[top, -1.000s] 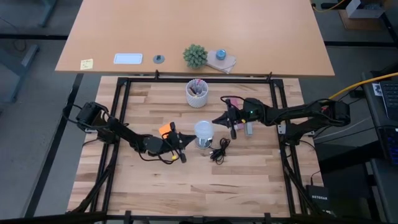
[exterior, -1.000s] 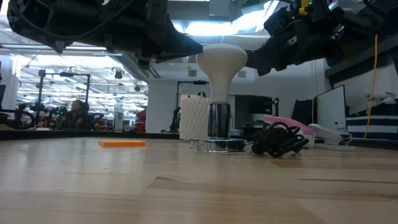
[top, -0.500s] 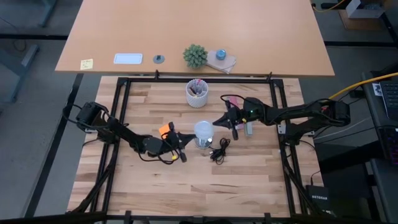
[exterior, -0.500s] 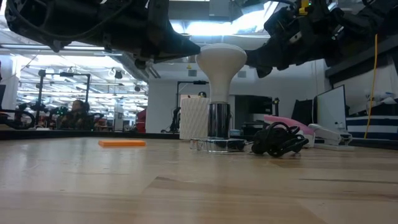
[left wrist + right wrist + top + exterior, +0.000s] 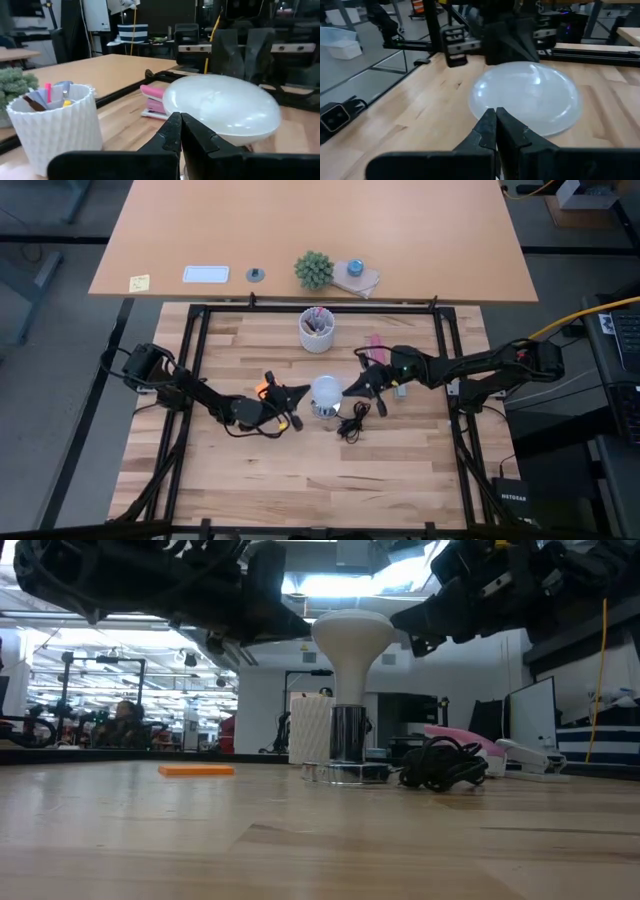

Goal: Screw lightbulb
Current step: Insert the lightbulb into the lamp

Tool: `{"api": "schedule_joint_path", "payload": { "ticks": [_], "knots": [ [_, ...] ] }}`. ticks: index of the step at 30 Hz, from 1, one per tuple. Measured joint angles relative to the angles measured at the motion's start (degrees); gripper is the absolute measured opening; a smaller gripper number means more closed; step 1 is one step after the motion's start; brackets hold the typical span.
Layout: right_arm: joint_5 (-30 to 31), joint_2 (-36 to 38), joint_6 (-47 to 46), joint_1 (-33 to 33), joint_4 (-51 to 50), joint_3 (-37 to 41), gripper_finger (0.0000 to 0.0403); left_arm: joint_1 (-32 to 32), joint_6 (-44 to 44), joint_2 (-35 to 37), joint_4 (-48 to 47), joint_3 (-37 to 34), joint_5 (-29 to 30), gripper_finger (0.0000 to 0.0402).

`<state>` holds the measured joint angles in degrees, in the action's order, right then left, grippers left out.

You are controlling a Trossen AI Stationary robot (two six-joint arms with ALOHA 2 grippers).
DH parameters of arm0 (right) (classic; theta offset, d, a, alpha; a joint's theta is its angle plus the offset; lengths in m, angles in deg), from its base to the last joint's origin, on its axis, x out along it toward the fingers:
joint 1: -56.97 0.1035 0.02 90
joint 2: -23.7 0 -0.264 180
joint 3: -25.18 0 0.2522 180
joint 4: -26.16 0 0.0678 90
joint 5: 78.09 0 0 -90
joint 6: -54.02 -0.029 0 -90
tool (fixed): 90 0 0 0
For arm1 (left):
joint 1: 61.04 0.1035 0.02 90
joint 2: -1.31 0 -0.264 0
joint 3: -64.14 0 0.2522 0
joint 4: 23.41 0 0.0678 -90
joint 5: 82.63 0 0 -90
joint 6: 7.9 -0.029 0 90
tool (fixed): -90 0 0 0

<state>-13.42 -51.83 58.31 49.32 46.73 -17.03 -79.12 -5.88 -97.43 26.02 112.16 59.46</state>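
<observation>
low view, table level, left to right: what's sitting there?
orange block → white cup → lightbulb upright in its silvery fitting → black cord → pink item

The white funnel-shaped lightbulb [image 5: 326, 391] is standing hemmed in: closed left gripper [image 5: 298, 393] just beside it, closed right gripper [image 5: 349, 387] opposite, tangled black cord [image 5: 352, 421] lying near its base.

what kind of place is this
Most likely a robotics lab or workshop: a butcher-block worktable in a black metal frame, a lightbulb standing in a test fitting, and rows of benches and equipment in the room behind.
</observation>
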Motion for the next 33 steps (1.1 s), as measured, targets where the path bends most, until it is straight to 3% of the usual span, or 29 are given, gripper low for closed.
{"api": "schedule_joint_path", "payload": {
  "ticks": [9, 17, 23, 26, 30, 33],
  "knots": [
    [6.44, -0.04, 0.7, 2.09, 2.66, -0.02, 0.0005, 1.09, -0.64, 0.15, 0.96, 0.07, 0.53, 0.0001],
    [7.13, 2.39, 1.23, 2.02, 3.42, -0.02, 0.0005, -1.67, -6.84, 2.95, 1.75, 0.07, 4.53, 0.0001],
    [14.3, 5.35, 5.75, 1.92, 3.46, -0.02, 0.0005, -4.16, -7.92, 3.89, 2.24, 0.07, 4.0, 0.0001],
    [15.27, 5.35, 7.09, 0.89, 3.26, -0.02, 0.0005, -4.6, -5.45, 3.81, 1.67, 0.07, 0.24, 0.0001],
    [15.25, 3.69, 7.13, -1.53, 2.6, -0.02, 0.0005, -3.8, -3.44, 3.74, 1.55, 0.07, -9.71, 0.0001],
    [12.65, 2.18, 6.53, -3.32, 2.79, 0.0, 0.0005, -3.11, -2.0, 3.74, 0.77, 0.07, -13.16, 0.0001]
  ]
}}
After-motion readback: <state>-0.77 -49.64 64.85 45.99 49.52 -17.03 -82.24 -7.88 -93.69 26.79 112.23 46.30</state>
